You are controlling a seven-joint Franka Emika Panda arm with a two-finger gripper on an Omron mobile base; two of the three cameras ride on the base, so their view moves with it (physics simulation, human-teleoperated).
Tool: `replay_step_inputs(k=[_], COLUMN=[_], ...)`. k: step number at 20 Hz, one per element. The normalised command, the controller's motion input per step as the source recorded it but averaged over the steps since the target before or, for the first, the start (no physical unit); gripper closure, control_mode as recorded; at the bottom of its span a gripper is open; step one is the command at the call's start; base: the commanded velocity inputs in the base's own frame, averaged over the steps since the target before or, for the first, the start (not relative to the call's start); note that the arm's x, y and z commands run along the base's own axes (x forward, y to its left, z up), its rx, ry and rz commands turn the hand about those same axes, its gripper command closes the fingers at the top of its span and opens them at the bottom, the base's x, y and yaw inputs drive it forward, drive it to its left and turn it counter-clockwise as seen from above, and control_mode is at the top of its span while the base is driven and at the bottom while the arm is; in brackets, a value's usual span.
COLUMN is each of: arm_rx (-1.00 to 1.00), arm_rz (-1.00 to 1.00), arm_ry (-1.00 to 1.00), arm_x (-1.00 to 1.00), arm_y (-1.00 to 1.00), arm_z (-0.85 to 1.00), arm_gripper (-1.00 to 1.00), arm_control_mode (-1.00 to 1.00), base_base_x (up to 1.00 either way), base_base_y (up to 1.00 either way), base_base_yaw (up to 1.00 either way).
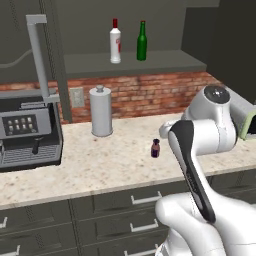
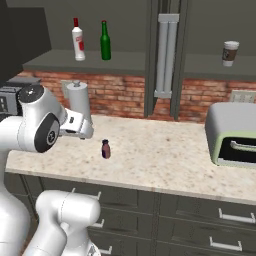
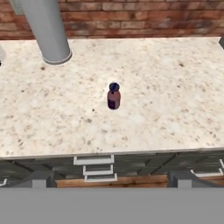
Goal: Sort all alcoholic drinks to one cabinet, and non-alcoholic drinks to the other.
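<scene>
Your gripper's fingertips show at the hand view's bottom edge; its jaws stand wide, holding nothing. The purple bottle (image 3: pixel 113 96) stands at center, the grey canister (image 3: pixel 47 30) cropped at eleven o'clock.

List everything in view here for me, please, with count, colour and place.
White bottle: 1, white, red cap, left cabinet shelf.
Green bottle: 1, dark green, beside it.
Coffee cup: 1, white lid, brown sleeve, right cabinet shelf.
Purple bottle: 1, purple, dark cap, upright on counter.
Canister: 1, grey, counter, by brick wall.
Coffee machine: 1, grey, counter's left end.
Toaster oven: 1, pale green, counter's right.
Arm: 1, white.
</scene>
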Motion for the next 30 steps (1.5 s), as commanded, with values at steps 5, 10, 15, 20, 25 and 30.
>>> replay_step_inputs(k=[5, 10, 15, 20, 25, 30], arm_rx=[0.03, 0.02, 0.01, 0.00, 0.00, 0.00], arm_rz=[0.00, 0.00, 0.00, 0.00, 0.00, 0.00], arm_ry=[0.00, 0.00, 0.00, 0.00, 0.00, 0.00], arm_x=[0.27, 0.28, 0.31, 0.31, 0.29, 0.29], arm_y=[-0.12, -0.02, 0.00, 0.00, -0.02, -0.02], arm_z=[-0.30, -0.30, -0.26, -0.23, -0.25, -0.27], arm_gripper=[-1.00, -1.00, -1.00, -1.00, -1.00, -1.00], arm_control_mode=[-1.00, -1.00, -1.00, -1.00, -1.00, -1.00], base_base_x=[0.00, 0.00, 0.00, 0.00, 0.00, 0.00], base_base_y=[0.00, 0.00, 0.00, 0.00, 0.00, 0.00], base_base_yaw=[0.00, 0.00, 0.00, 0.00, 0.00, 0.00])
